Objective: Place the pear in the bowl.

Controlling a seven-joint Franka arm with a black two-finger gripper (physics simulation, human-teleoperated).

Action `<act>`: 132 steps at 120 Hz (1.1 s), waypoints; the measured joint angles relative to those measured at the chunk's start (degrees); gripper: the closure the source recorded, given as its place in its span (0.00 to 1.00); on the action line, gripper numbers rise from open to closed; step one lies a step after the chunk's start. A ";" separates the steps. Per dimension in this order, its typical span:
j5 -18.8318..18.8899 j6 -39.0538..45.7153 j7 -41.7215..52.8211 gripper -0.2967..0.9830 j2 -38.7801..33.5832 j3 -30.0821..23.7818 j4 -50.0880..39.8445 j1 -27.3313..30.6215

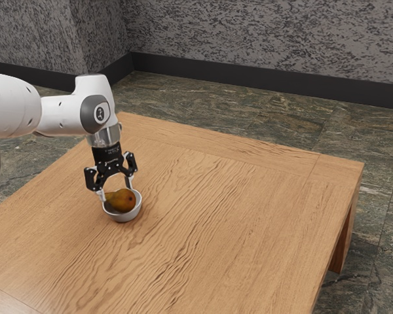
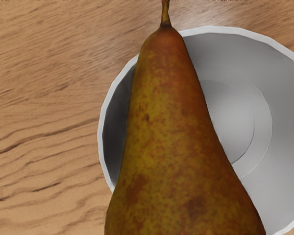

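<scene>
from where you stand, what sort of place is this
An indoor room, perhaps a living room: there's a wooden table, a stone-look floor and a mottled grey wall with a dark baseboard.

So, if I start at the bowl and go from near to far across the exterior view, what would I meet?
The light gray bowl → the wooden table's far edge → the stone-patterned floor → the dark baseboard → the speckled gray wall.

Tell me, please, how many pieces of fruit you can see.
1: the pear, at the mouth of the bowl. It covers part of the bowl's inside, so something small could be hidden there.
</scene>
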 joint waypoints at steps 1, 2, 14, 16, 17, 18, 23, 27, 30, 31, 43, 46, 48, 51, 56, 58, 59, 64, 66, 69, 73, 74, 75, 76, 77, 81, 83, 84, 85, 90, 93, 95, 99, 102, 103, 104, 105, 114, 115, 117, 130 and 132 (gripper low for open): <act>0.00 0.01 0.02 0.25 0.00 0.00 0.02 0.00; 0.00 0.01 0.04 0.25 -0.01 0.00 0.04 0.00; 0.51 -0.30 0.35 0.25 -0.80 -0.30 3.19 -0.08; 0.89 -0.63 0.40 0.24 -1.31 -0.68 4.32 -0.07; 1.07 -0.80 0.43 0.24 -1.53 -0.86 4.81 -0.09; 1.35 -1.04 0.46 0.24 -1.89 -1.12 5.37 -0.08; 2.89 -2.51 0.66 0.24 -3.92 -2.87 7.29 -0.14; 4.23 -3.97 0.95 0.24 -5.57 -4.68 8.05 -0.19; 5.47 -5.07 1.28 0.24 -6.72 -6.25 8.37 -0.23; 5.85 -5.45 1.41 0.24 -7.05 -6.76 8.45 -0.25; 8.95 -9.47 3.02 0.24 -9.08 -10.79 8.79 -0.62; 9.44 -10.44 3.39 0.24 -9.40 -11.16 8.77 -0.63; 9.71 -11.06 3.62 0.24 -9.57 -11.32 8.73 -0.61; 10.07 -11.92 3.96 0.24 -9.73 -11.49 8.64 -0.56; 10.51 -13.15 4.51 0.23 -9.86 -11.64 8.51 -0.47; 10.66 -13.58 4.71 0.23 -9.89 -11.69 8.47 -0.44; 10.72 -13.78 4.81 0.23 -9.90 -11.71 8.46 -0.42; 10.98 -14.66 5.30 0.23 -9.91 -11.79 8.41 -0.38; 11.06 -14.97 5.49 0.23 -9.90 -11.81 8.39 -0.38; 11.17 -15.38 5.75 0.23 -9.89 -11.83 8.35 -0.38; 11.28 -15.86 6.09 0.23 -9.89 -11.88 8.32 -0.36; 11.30 -15.97 6.18 0.23 -9.89 -11.89 8.32 -0.36; 11.32 -16.08 6.26 0.23 -9.89 -11.90 8.31 -0.36; 11.34 -16.18 6.34 0.23 -9.89 -11.91 8.30 -0.36; 11.36 -16.27 6.42 0.23 -9.89 -11.91 8.28 -0.36; 11.43 -16.61 6.72 0.23 -9.80 -11.93 8.21 -0.36; 11.45 -16.75 6.87 0.23 -9.75 -11.94 8.11 -0.36; 11.47 -16.82 6.94 0.23 -9.74 -11.95 8.07 -0.36; 11.48 -16.88 7.01 0.23 -9.75 -11.96 8.04 -0.35; 11.54 -17.16 7.37 0.23 -9.82 -12.23 7.89 -0.31; 11.56 -17.29 7.57 0.23 -9.85 -12.42 7.84 -0.36; 11.58 -17.37 7.70 0.23 -9.85 -12.50 7.82 -0.41; 11.62 -17.52 7.95 0.23 -9.89 -12.61 7.79 -0.48; 11.64 -17.62 8.14 0.23 -9.92 -12.66 7.78 -0.49; 11.64 -17.64 8.20 0.23 -9.93 -12.67 7.78 -0.49; 11.65 -17.67 8.25 0.23 -9.93 -12.68 7.78 -0.49; 11.65 -17.70 8.31 0.23 -9.94 -12.69 7.77 -0.49; 11.69 -17.95 8.80 0.23 -9.96 -12.91 7.76 -0.42; 11.69 -17.98 8.85 0.23 -9.96 -12.95 7.76 -0.42; 11.69 -18.03 8.94 0.23 -9.97 -13.01 7.76 -0.43; 11.72 -18.37 9.55 0.23 -10.02 -13.99 7.76 -0.28; 11.73 -18.42 9.66 0.23 -10.05 -14.27 7.76 -0.33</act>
